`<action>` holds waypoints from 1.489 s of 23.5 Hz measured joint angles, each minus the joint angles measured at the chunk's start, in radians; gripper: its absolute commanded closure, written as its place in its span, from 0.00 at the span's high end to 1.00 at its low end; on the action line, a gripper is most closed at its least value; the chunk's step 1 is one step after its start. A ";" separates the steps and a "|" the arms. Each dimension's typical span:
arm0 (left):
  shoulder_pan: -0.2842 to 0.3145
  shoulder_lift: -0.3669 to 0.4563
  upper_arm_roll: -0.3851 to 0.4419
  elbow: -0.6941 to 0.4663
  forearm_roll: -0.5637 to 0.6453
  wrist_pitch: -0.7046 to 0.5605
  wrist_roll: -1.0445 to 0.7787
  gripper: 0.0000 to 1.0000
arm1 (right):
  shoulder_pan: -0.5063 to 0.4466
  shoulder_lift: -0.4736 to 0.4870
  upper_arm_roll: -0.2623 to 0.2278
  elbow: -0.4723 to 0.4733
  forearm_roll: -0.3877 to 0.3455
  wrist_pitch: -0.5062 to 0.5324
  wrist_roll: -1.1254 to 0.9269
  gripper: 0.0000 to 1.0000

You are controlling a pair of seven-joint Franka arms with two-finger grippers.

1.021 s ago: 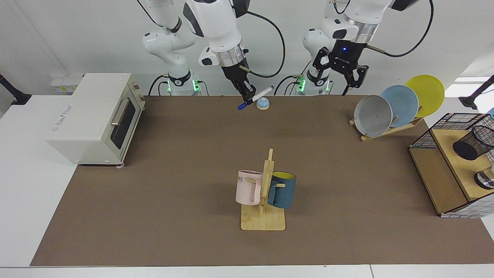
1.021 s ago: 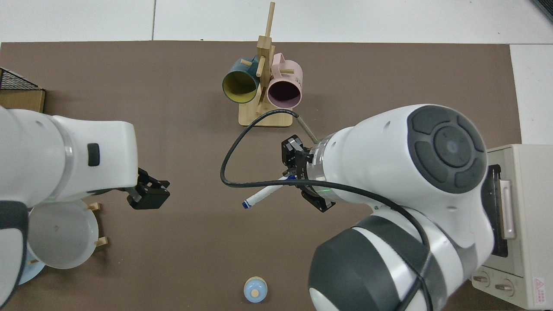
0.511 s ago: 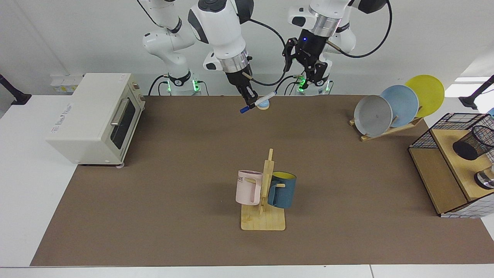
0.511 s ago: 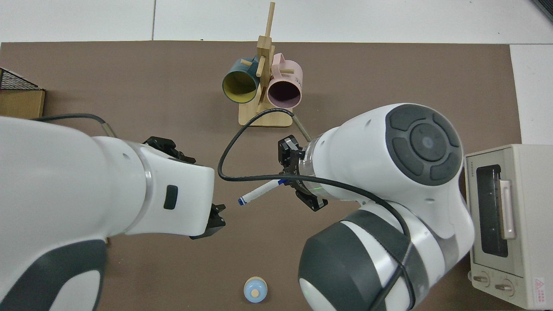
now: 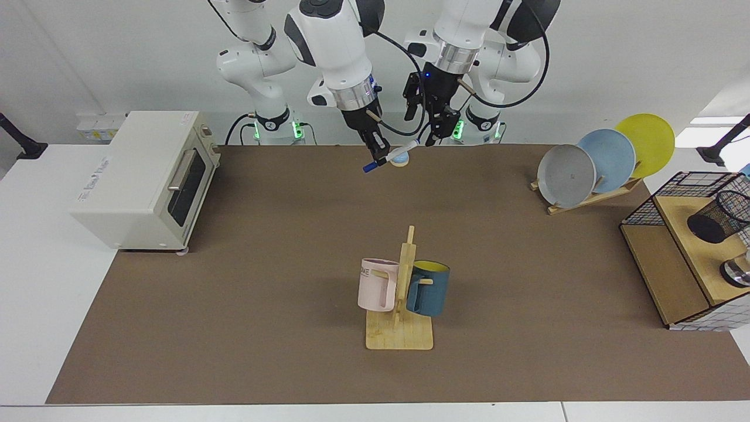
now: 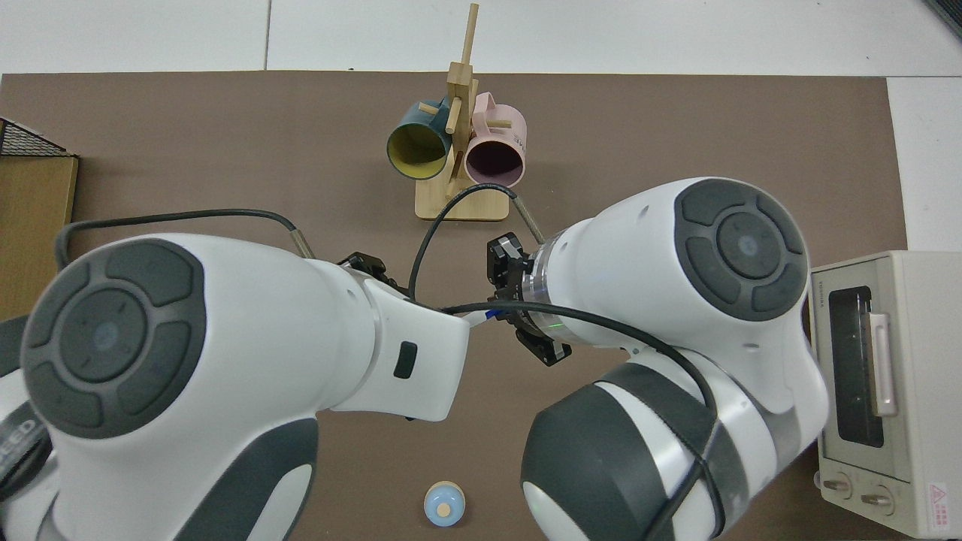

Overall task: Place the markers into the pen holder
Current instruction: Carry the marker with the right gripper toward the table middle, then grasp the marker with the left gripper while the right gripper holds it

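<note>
Marker held aloft between two grippers

Near the bench's far edge, the right gripper (image 5: pixel 379 153) pinches the marker (image 5: pixel 389 156); the left gripper (image 5: pixel 432 130), fingers spread, hangs at its white end. Pen holder (image 5: pixel 718 215) stands on the shelf at the bench's right edge.

Colour rundown: white-barrelled marker with a blue cap (image 5: pixel 388 156), black wire-mesh pen holder (image 5: pixel 719 215), pink mug (image 5: pixel 377 284) next to a teal mug with yellow inside (image 5: pixel 428 288), grey plate (image 5: pixel 566 175), light blue plate (image 5: pixel 609 157), yellow plate (image 5: pixel 647 140), cream toaster oven (image 5: pixel 143 177), brown table mat (image 5: pixel 263 293).
</note>
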 measured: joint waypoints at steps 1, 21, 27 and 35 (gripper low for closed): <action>-0.003 0.004 -0.001 -0.005 0.000 0.011 0.000 0.83 | 0.000 0.000 0.000 0.000 0.000 0.000 0.001 0.00; -0.008 0.037 -0.010 -0.047 0.000 0.086 0.035 0.70 | -0.002 0.001 -0.004 0.001 -0.004 0.000 0.003 0.00; -0.008 0.037 -0.012 -0.051 0.000 0.086 0.037 0.52 | -0.002 0.001 -0.005 0.002 -0.004 0.000 0.003 0.00; -0.008 0.037 -0.016 -0.056 0.000 0.086 0.038 0.01 | -0.002 0.001 -0.005 0.003 -0.004 0.000 0.003 0.00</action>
